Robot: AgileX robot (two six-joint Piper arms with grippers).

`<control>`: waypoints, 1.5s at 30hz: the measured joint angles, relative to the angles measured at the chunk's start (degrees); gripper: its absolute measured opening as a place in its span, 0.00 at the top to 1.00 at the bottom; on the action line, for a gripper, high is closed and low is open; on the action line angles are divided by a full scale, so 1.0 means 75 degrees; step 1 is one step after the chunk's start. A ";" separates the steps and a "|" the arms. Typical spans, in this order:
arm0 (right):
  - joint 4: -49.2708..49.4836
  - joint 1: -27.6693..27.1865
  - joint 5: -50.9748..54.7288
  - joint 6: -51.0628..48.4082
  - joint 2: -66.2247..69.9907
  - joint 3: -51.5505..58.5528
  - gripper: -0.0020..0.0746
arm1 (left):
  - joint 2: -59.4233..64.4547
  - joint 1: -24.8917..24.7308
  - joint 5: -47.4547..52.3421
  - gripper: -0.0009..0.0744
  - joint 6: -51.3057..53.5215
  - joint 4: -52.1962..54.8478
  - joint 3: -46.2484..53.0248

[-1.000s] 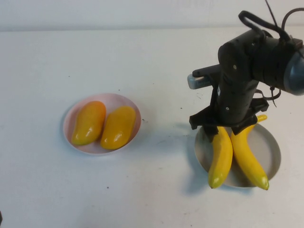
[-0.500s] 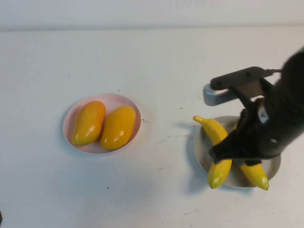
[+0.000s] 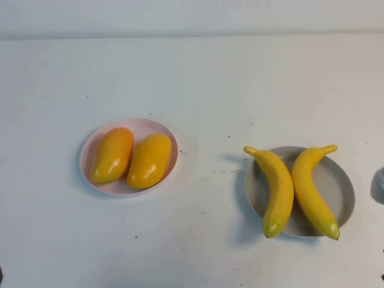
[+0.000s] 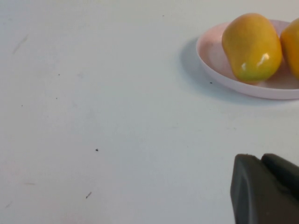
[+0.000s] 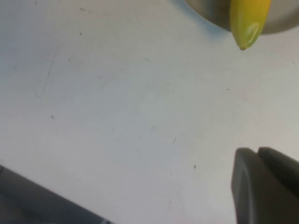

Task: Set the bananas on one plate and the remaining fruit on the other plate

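Little of the robot shows. The left gripper (image 4: 267,189) and the right gripper (image 5: 266,185) each appear as matte black, round-edged finger blocks pressed together, probably plastic, with no visible markings.

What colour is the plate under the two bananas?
Grey. The plate under the bananas shows best in the high view.

L gripper (image 4: 266,186): closed, low over table, seen in own wrist cam only.
R gripper (image 5: 266,184): closed, holding nothing, above table.
Arms: both nearly out of high view.
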 joint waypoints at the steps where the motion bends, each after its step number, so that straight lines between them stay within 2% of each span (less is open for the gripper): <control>1: 0.0000 0.0000 0.0037 0.0015 -0.0145 0.0034 0.99 | 0.0000 0.0000 0.0000 0.99 0.0000 0.0000 0.0000; 14: -0.0539 0.0000 0.0087 0.0343 -0.1770 0.0278 0.99 | 0.0000 0.0000 0.0000 0.99 0.0000 0.0000 0.0000; 18: -0.0632 -0.0269 -0.0854 0.0356 -0.2237 0.0704 0.99 | 0.0000 0.0000 0.0000 0.99 0.0000 0.0000 0.0000; 23: -0.0415 -0.2307 -0.4192 0.0356 -0.3286 0.2735 0.99 | 0.0000 0.0000 0.0000 0.99 0.0000 0.0000 0.0000; 26: -0.0418 -0.3355 -0.5462 0.0356 -0.4019 0.3861 0.99 | 0.0000 0.0000 0.0000 0.99 0.0000 0.0000 0.0000; 29: -0.0446 -0.3965 -0.5964 0.0373 -0.5009 0.4652 1.00 | 0.0000 0.0000 0.0000 0.99 0.0000 0.0000 0.0000; 34: -0.0461 -0.4549 -0.6364 0.0373 -0.6618 0.5521 1.00 | 0.0000 0.0000 0.0000 0.99 0.0000 0.0000 0.0000; 37: -0.0461 -0.4664 -0.6938 0.0377 -0.7293 0.6087 1.00 | 0.0000 0.0000 0.0000 0.99 0.0000 0.0000 0.0000; 41: -0.0461 -0.4681 -0.7934 0.0390 -0.7485 0.6831 1.00 | -0.0014 0.0000 0.0000 0.99 0.0000 0.0000 0.0000; 45: -0.0461 -0.4693 -0.8330 0.0390 -0.7494 0.7156 1.00 | -0.0014 0.0000 0.0000 0.99 0.0000 0.0000 0.0000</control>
